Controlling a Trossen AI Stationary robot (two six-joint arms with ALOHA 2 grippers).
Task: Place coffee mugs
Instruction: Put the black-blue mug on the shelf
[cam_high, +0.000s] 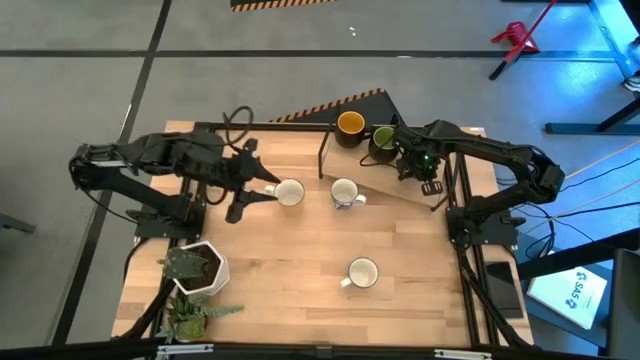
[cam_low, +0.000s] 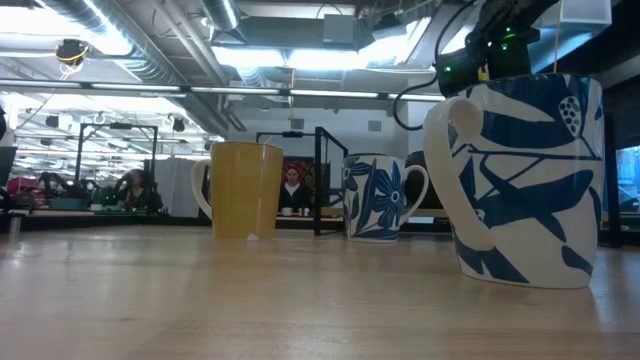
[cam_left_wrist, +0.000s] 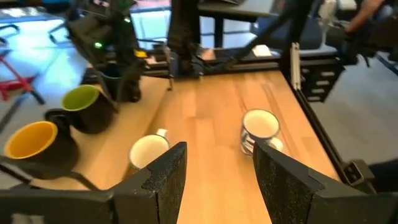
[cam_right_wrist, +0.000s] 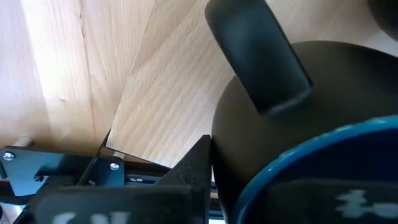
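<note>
My left gripper (cam_high: 265, 190) (cam_left_wrist: 217, 180) hangs open and level above the table's left half, pointing at a yellow mug (cam_high: 289, 193) that stands on its base just ahead. A blue-patterned white mug (cam_high: 345, 193) and another patterned one (cam_high: 362, 272) also stand on the table. A dark mug with yellow inside (cam_high: 350, 124) and an olive green mug (cam_high: 383, 135) stand on a raised wooden board (cam_high: 400, 185) at the far right. My right gripper (cam_high: 415, 160) points down over a dark mug with a blue inside (cam_right_wrist: 280, 143) on that board.
A white hexagonal pot with a plant (cam_high: 200, 268) and a second plant (cam_high: 190, 315) stand at the near left corner. A black frame (cam_high: 325, 150) carries the raised board. There is free wood between the near mug and the two middle mugs.
</note>
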